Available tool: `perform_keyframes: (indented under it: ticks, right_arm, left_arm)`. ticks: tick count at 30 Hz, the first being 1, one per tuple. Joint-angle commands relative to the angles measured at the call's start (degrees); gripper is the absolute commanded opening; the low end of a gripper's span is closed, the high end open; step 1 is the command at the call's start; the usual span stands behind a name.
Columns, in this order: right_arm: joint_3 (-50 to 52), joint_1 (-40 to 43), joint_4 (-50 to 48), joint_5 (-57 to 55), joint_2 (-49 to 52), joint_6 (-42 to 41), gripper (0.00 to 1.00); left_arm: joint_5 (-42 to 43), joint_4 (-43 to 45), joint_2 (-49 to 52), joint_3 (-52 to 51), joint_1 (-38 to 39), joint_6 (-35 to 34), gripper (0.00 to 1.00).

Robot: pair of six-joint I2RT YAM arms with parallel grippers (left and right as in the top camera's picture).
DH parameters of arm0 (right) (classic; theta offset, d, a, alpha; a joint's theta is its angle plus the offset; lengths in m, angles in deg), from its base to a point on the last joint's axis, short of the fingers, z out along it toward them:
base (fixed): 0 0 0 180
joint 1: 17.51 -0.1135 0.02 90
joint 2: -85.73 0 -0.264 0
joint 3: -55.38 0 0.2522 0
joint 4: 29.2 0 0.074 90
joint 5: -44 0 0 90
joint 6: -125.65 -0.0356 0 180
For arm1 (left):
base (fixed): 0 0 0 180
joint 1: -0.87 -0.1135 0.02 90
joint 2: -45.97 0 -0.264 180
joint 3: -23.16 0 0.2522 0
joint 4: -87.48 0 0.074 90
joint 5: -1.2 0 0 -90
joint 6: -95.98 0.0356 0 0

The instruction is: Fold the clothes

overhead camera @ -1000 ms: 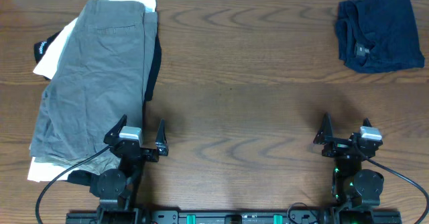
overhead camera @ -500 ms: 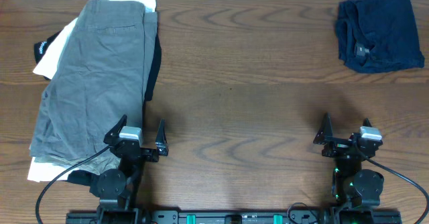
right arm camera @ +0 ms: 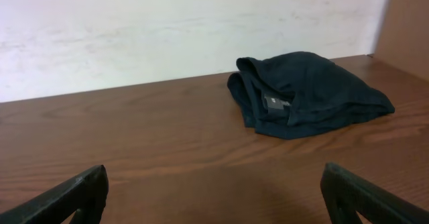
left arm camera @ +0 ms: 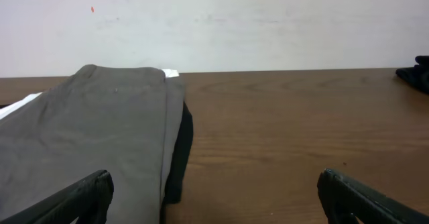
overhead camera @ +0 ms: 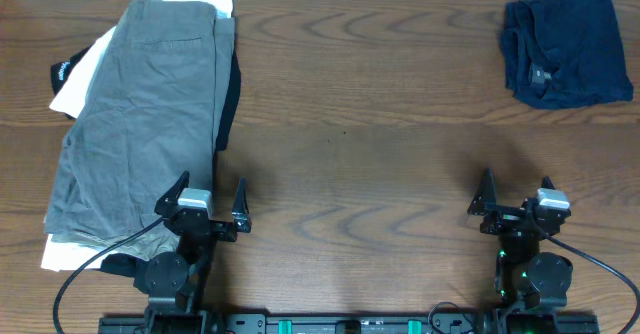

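Mid-grey shorts point(overhead camera: 140, 124) lie flat on top of a pile at the table's left, with white point(overhead camera: 75, 79) and black point(overhead camera: 232, 99) garments showing under them. The pile also shows in the left wrist view point(left arm camera: 87, 137). A crumpled navy garment point(overhead camera: 565, 46) lies at the far right, and shows in the right wrist view point(right arm camera: 305, 96). My left gripper point(overhead camera: 208, 199) is open and empty at the front, just off the pile's near right corner. My right gripper point(overhead camera: 515, 196) is open and empty at the front right, well short of the navy garment.
The wooden table point(overhead camera: 380, 124) runs between the pile and the navy garment. A white wall point(right arm camera: 167, 23) stands behind the table's far edge. The arm bases point(overhead camera: 170, 274) sit at the front edge with cables.
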Motion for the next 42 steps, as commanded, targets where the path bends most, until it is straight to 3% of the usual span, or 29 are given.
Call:
perform_keyframes:
  ticks: [1, 28, 42]
  right_arm:
    - [0.2, -0.8, 0.0, 0.2, -0.4, 0.6, 0.99]
    - [0.2, -0.8, 0.0, -0.3, -0.4, 0.5, 0.99]
    - [0.2, -0.8, -2.9, 9.0, -0.4, 0.4, 0.99]
  left_arm:
    - [1.4, -2.1, -0.4, -0.8, 0.1, -0.2, 0.98]
    - [1.4, -2.1, -0.4, -0.8, 0.1, -0.2, 0.98]
    - [1.4, 0.5, -0.4, -0.8, 0.1, -0.2, 0.98]
